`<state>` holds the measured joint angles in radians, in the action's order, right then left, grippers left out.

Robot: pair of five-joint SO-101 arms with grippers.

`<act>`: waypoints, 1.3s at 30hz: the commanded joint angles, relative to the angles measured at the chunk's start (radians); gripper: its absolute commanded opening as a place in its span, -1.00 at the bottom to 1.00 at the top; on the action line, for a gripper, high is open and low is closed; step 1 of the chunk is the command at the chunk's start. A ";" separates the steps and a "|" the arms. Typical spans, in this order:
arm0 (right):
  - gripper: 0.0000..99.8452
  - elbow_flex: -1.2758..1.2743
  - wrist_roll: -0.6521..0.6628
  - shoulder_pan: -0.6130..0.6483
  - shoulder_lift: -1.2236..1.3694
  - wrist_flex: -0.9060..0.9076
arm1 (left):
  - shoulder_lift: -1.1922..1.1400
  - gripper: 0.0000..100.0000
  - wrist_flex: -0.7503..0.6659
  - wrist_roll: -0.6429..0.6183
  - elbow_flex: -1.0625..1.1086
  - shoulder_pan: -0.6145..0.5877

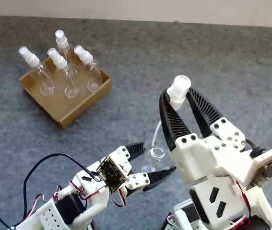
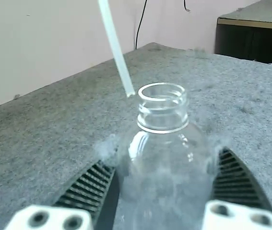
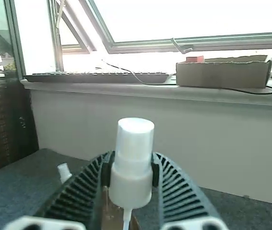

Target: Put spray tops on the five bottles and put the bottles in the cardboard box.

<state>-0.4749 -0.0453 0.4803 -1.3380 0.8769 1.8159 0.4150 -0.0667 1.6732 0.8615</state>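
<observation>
My left gripper (image 1: 150, 162) is shut on a clear open-necked bottle (image 1: 157, 154), held upright near the table's front; its neck (image 2: 162, 106) rises between the black fingers (image 2: 88, 184). My right gripper (image 1: 180, 101) is shut on a white spray top (image 1: 178, 89), raised above the table, and the top's thin tube (image 1: 156, 132) hangs down beside the bottle's mouth. In the left wrist view the tube's tip (image 2: 128, 91) sits just at the rim. The spray top (image 3: 132, 160) stands upright between the right fingers. Several capped bottles (image 1: 64, 67) stand in the cardboard box (image 1: 66, 91).
The cardboard box sits at the back left on grey carpet-like table cover (image 1: 140, 62). Open carpet lies between the box and the arms and to the right. Cables (image 1: 40, 167) trail from the left arm at the front.
</observation>
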 commanded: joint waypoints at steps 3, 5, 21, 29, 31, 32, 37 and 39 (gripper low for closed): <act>-0.97 0.008 0.011 -0.050 -0.001 0.012 | 0.002 -0.64 -0.002 -0.006 0.021 0.018; -0.97 0.012 0.011 -0.050 -0.001 0.022 | 0.002 -0.64 -0.002 -0.006 0.021 0.018; -0.97 0.191 0.011 -0.050 0.001 0.090 | 0.002 -0.64 -0.002 -0.006 0.021 0.018; -0.97 0.160 0.011 -0.050 0.001 0.119 | 0.002 -0.64 -0.002 -0.006 0.021 0.018; -0.97 0.113 0.011 -0.050 -0.005 0.119 | 0.002 -0.64 -0.002 -0.006 0.021 0.018; -0.97 0.090 0.011 -0.047 -0.018 0.117 | 0.002 -0.64 -0.002 -0.006 0.021 0.018; -0.97 -0.064 0.011 -0.045 -0.133 0.094 | 0.002 -0.64 -0.002 -0.006 0.021 0.018; -0.97 -0.142 0.011 -0.050 -0.186 0.051 | 0.002 -0.64 -0.002 -0.006 0.021 0.018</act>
<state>-0.5516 -0.0453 0.4419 -1.4638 0.9874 1.8159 0.4166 -0.0667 1.6732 0.8615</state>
